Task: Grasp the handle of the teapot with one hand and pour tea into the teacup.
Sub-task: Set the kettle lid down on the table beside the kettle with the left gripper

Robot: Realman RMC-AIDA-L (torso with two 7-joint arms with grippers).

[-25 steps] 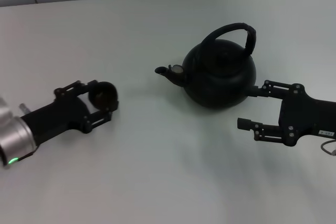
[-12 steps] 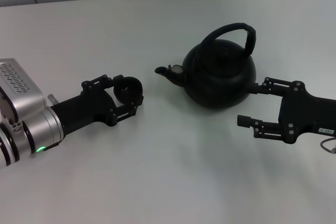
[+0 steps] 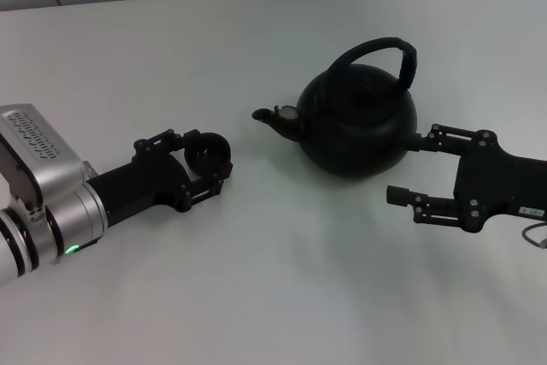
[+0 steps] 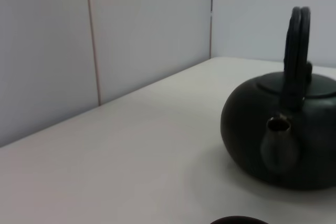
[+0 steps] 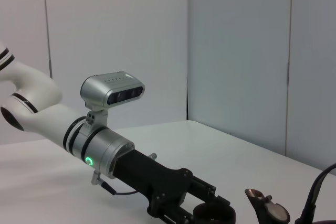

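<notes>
Our left gripper (image 3: 205, 162) sits at the left centre of the head view, its jaws closed around the teacup (image 3: 208, 153), which we hold low over the table (image 3: 273, 297). Our right gripper (image 3: 408, 172) lies at the right of the frame with jaws spread wide and nothing between them; its upper finger looks to be just beside, perhaps touching, the belly of the teapot (image 3: 357, 121).

The teapot stands upright in the upper middle of the head view, spout (image 3: 275, 117) pointing toward the left of the frame, at the cup. The cup rests apart from the spout tip, lower and to the left.

The handle (image 3: 376, 55) arches over the lid, running roughly in line with the spout. It lies above and to the upper left of our right jaws, which are much nearer than the left, so we judge the right arm must rise and reach over the pot.
</notes>
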